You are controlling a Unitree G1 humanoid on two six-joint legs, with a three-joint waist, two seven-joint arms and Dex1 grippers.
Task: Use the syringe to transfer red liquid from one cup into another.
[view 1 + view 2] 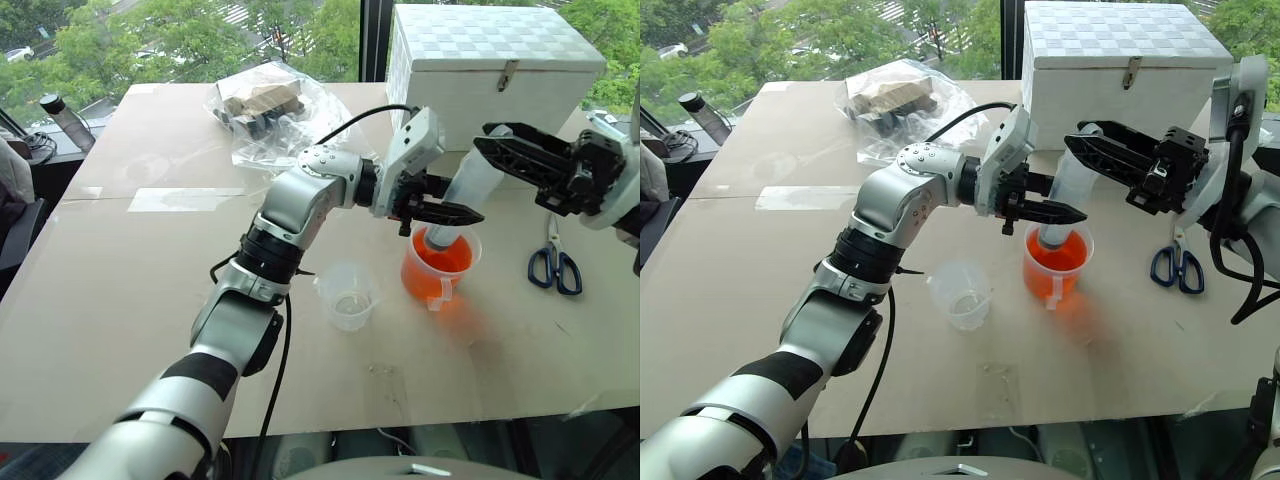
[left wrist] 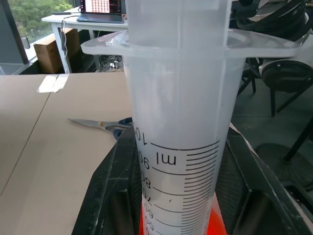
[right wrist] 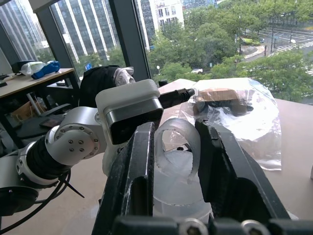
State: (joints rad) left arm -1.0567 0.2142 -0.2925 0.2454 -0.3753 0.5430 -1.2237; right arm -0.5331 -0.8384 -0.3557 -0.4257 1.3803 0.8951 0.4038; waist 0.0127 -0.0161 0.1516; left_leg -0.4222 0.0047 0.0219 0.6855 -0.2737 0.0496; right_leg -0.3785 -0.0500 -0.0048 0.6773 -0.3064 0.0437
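The syringe (image 1: 462,200) stands tilted with its tip in the red liquid (image 1: 440,268) of the handled cup (image 1: 437,270) on the surface (image 1: 120,290). The left claw (image 1: 447,213) is clenched on its lower barrel, the right claw (image 1: 500,150) grasps its upper end. The smaller beaker (image 1: 347,295) stands just beside the cup.

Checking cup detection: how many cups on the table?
2. The handled orange-red measuring cup sits below the grippers with the syringe dipped in; the smaller clear beaker stands to its left.
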